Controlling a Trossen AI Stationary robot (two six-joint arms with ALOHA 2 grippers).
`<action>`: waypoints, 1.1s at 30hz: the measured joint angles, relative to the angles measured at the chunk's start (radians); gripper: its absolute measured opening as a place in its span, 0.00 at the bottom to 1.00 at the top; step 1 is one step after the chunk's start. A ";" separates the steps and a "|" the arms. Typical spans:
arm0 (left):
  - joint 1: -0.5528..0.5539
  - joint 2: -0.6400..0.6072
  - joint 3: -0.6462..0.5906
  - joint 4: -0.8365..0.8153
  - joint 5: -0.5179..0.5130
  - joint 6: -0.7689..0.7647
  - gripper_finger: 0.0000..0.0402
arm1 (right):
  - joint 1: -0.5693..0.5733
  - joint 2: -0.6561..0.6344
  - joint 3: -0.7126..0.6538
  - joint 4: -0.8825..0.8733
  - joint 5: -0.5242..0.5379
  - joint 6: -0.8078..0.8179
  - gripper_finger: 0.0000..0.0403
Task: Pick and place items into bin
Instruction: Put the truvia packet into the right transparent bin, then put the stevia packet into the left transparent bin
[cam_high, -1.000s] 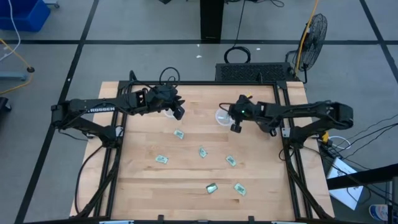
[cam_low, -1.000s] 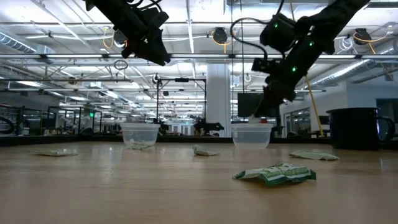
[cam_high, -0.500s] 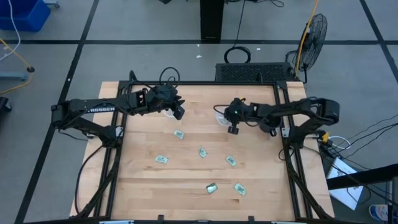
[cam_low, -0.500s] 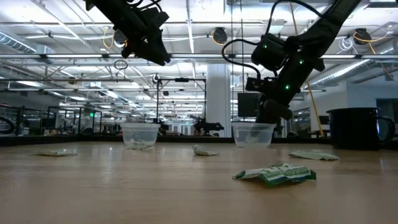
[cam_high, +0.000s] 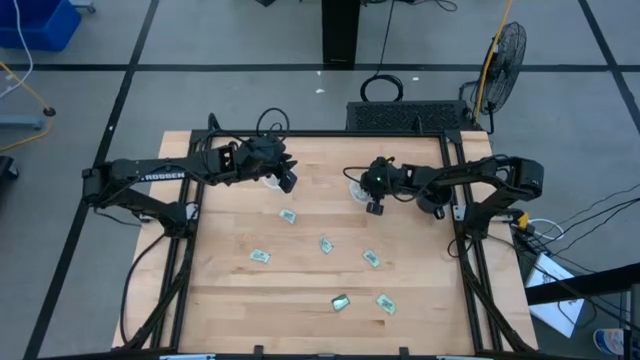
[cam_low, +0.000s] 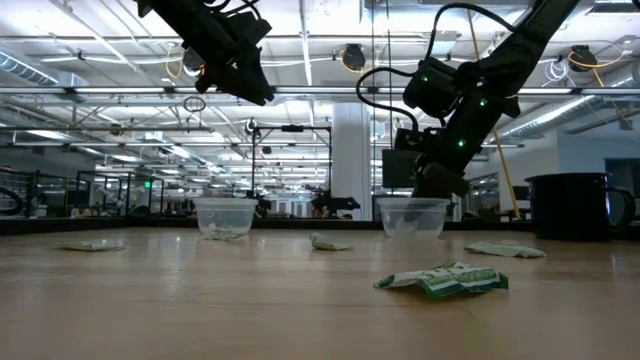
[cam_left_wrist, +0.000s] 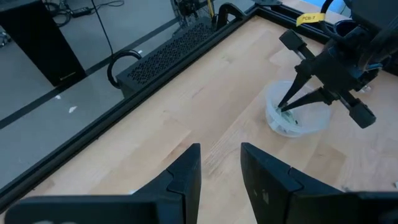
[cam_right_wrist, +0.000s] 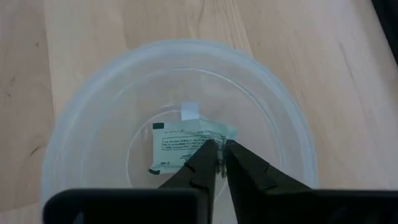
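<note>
My right gripper (cam_right_wrist: 221, 152) reaches down into the right clear plastic cup (cam_high: 357, 187) and is shut on a pale green packet (cam_right_wrist: 180, 146) low in it; it also shows in the low view (cam_low: 418, 195). My left gripper (cam_left_wrist: 221, 152) is open and empty, high above the left clear cup (cam_low: 226, 216), which holds a packet on its bottom. Several more packets lie flat on the wooden table, among them one at mid-left (cam_high: 288, 215), one in the middle (cam_high: 325, 244) and one near the front (cam_low: 442, 280). My right gripper pinches the packet between its two fingertips at the packet's right end (cam_right_wrist: 229, 133), coming from above and pointing down into the cup. The packet lies roughly flat, printed face up. Whether it rests on the cup's bottom I cannot tell.
A black mug (cam_low: 575, 205) stands at the table's right side. A black frame (cam_high: 320, 133) runs along the table's far edge and sides. The packets are spread over the middle and near half of the table (cam_high: 230, 310).
My right gripper has gone down, so its fingertips now stand inside the right cup instead of above it.
</note>
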 joint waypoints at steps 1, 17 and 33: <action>0.000 0.000 0.000 0.000 0.000 0.000 0.30 | 0.000 0.000 0.000 0.001 0.000 0.000 0.10; 0.000 0.000 0.000 0.000 0.000 0.001 0.30 | 0.002 -0.042 0.000 0.047 0.001 -0.042 0.21; -0.021 0.000 0.000 -0.196 0.123 0.006 0.30 | 0.082 -0.332 0.000 0.017 -0.002 0.063 0.18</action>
